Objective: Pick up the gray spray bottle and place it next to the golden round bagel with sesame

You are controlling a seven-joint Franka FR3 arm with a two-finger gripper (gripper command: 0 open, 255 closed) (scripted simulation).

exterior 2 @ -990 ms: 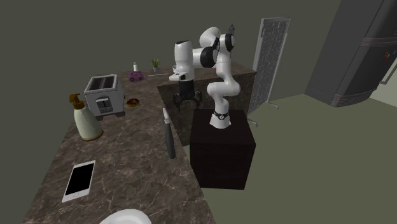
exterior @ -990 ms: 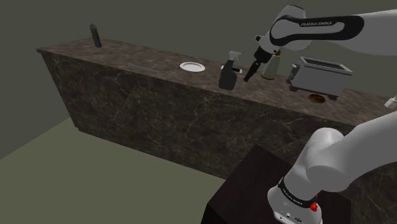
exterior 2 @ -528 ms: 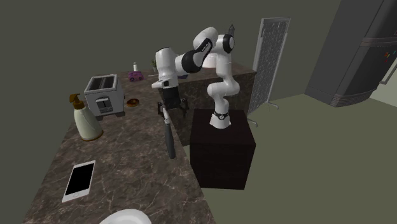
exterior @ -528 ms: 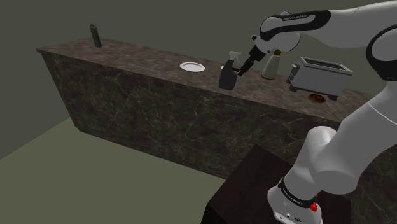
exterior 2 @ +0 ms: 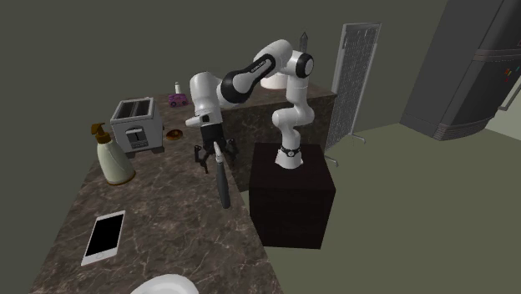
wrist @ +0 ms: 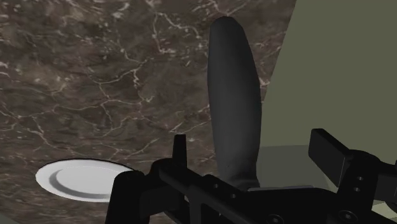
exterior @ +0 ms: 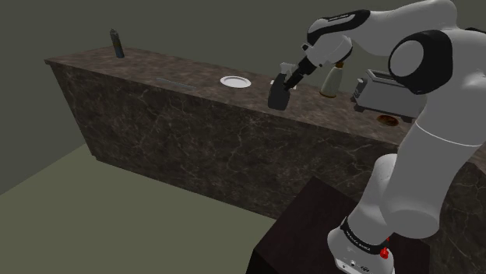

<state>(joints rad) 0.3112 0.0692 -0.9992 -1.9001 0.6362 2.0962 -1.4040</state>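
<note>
In the shoulder view the gripper (exterior: 281, 82) covers part of the neck of the bottle (exterior: 277, 97), the arm (exterior: 420, 64) hides part of the toaster (exterior: 374, 92) (any seeds on the bagel (exterior: 385, 119) are too small to tell); the second exterior view's bottom edge cuts the plate (exterior 2: 165, 286)

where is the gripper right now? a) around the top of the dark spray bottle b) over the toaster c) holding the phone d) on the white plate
a: the gripper is open, one finger on each side of the top of the spray bottle, neither clasping it.
</note>
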